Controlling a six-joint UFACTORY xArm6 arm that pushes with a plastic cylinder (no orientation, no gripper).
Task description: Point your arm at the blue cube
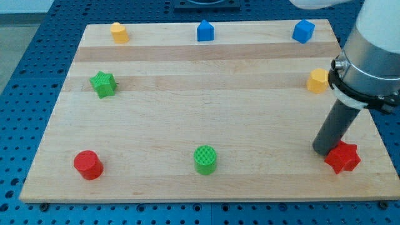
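My tip [322, 150] sits down by the board's bottom-right corner, touching the red star [342, 157]. No gripper on it, just a bare rod. Blue cube [303, 30] is up at the top-right corner, with a yellow block [317, 81] on the right edge between.

Wooden board [206, 119] on blue pegboard. My tip [322, 150] sits at the view's lower right, touching or just beside the red star [342, 157]. Blue cube [303, 30] is well apart at the top right. Top edge also holds a yellow block [119, 32] and a blue house-shaped block [205, 30]. Another yellow block [317, 81] is at the right edge, green star [103, 84] left, red cylinder [87, 165] and green cylinder [205, 159] along the bottom.
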